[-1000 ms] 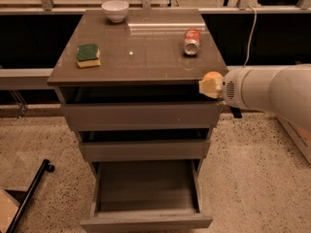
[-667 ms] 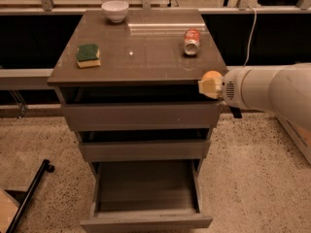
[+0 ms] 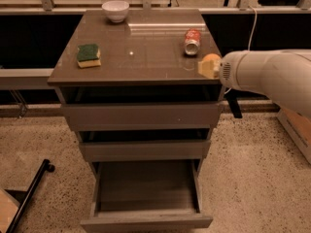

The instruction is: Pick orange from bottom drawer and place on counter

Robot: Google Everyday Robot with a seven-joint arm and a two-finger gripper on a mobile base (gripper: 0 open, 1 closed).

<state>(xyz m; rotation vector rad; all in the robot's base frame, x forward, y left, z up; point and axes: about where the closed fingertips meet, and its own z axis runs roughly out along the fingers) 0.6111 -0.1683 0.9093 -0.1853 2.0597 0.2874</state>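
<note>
The speckled floor [image 3: 252,169] carries the drawer cabinet, and its counter [image 3: 141,57] holds a white bowl [image 3: 115,9] at the far edge, a green sponge [image 3: 89,55] on the left and a soda can [image 3: 192,41] on the right. The bottom drawer [image 3: 146,191] stands open and its grey inside shows nothing. Your gripper [image 3: 208,67] hangs at the counter's near right corner, clamped on the orange [image 3: 212,59]. I judge you are at the placing step: bring it in over bare counter, clear of the can, lower it and let go.

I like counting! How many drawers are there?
3, stacked: top drawer under the counter, middle drawer below it, bottom drawer pulled out furthest. The hand holds the orange at the counter's right edge.
</note>
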